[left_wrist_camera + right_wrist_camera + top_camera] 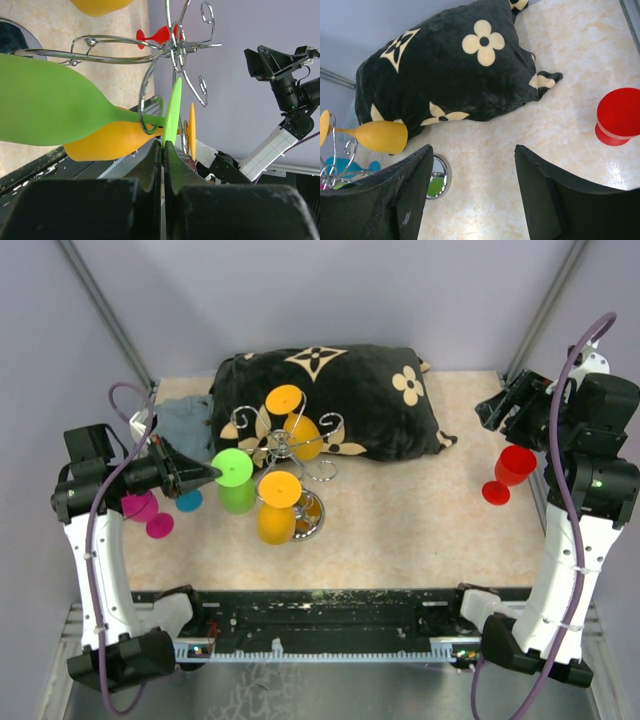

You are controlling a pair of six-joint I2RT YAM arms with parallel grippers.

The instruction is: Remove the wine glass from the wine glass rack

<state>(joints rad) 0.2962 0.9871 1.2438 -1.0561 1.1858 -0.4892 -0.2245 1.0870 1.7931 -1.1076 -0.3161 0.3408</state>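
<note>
The silver wire wine glass rack (pixel 283 446) stands mid-table on its round mirror base (pixel 310 516). A green wine glass (pixel 236 480) hangs bowl-down from a left arm of the rack, its stem in a wire loop. My left gripper (pixel 207 475) is shut on the rim of the flat foot of that green wine glass (pixel 45 105), the left gripper (pixel 163 145) pinching the thin disc edge-on. Two orange glasses (pixel 278 502) (pixel 296 420) also hang from the rack (pixel 175 47). My right gripper (pixel 500 408) hovers open at the far right, and the right gripper (pixel 472 150) holds nothing.
A black pillow (pixel 340 390) with cream flowers lies behind the rack. A red glass (pixel 510 472) stands at the right, below the right gripper. Pink (pixel 145 510) and blue (pixel 188 500) glasses and a grey cloth (pixel 185 420) lie at the left, under the left arm.
</note>
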